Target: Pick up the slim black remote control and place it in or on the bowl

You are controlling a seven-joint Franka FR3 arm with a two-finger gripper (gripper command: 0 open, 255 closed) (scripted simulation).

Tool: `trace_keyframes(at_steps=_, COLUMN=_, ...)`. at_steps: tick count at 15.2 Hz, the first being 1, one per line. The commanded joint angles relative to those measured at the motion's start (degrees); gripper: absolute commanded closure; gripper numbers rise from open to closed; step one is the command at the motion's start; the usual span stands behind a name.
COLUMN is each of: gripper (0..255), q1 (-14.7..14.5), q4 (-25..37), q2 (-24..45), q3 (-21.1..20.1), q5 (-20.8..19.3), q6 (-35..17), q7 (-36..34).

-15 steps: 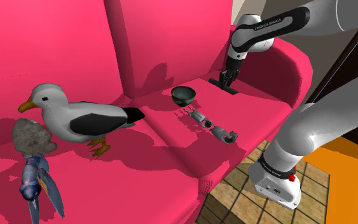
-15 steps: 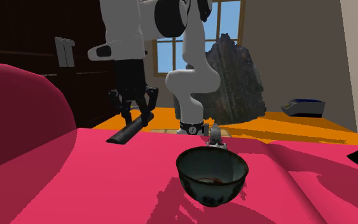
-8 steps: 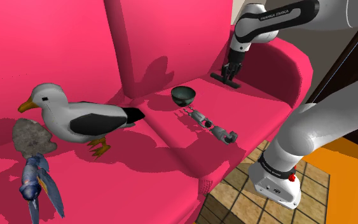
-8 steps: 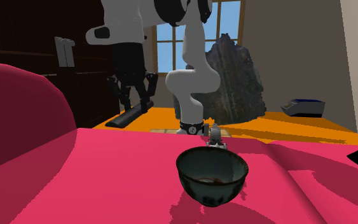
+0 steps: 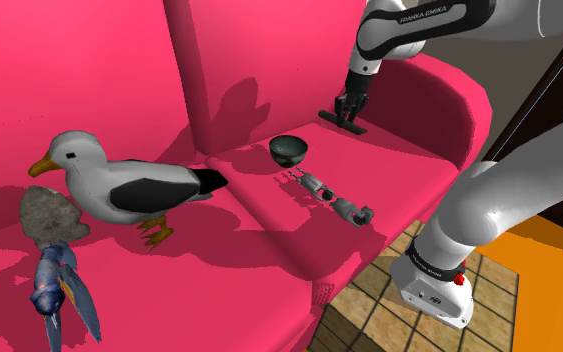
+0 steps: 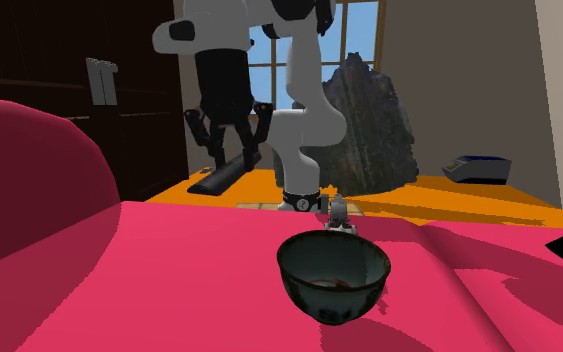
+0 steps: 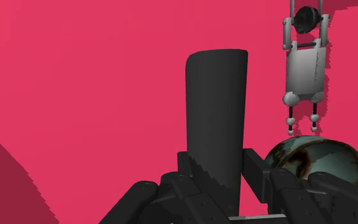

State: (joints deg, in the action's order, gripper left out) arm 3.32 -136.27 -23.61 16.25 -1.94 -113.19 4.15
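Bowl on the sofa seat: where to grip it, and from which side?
Take the bowl by its rim, from straight above, one finger inside and one outside. It stands upright with its mouth open on the sofa seat, and its rounded wall would likely slip out of a side pinch. Pick the rim part away from the toy robot lying beside it.

The black gripper (image 5: 346, 111) hangs over the pink sofa (image 5: 89, 60) near its armrest, and its fingers seem to clasp the slim black remote (image 5: 330, 117), which lies level and clear of the cushion. The dark bowl (image 5: 289, 150) sits on the seat below and to the left. A grey toy robot (image 5: 334, 198) lies near the bowl. Farther left stand a seagull (image 5: 119, 185), a grey rock (image 5: 49, 212) and a blue bird (image 5: 59, 290).
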Motion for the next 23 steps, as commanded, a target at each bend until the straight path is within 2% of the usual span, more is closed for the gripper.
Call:
trace_keyframes(at_steps=1, gripper=255, q1=-1.4, q4=0.9, q2=2.0, q3=-1.7, q5=1.3, q6=-1.2, q7=-2.4)
trace_keyframes(at_steps=12, gripper=255, q1=-8.1, q4=11.3, q2=14.4, q3=-9.9, q5=5.9, q6=-3.7, q7=-14.3)
trace_keyframes(at_steps=23, gripper=255, q1=-8.2, q4=5.8, q2=17.8, q3=-9.8, q5=6.7, q6=-12.5, q7=-13.2)
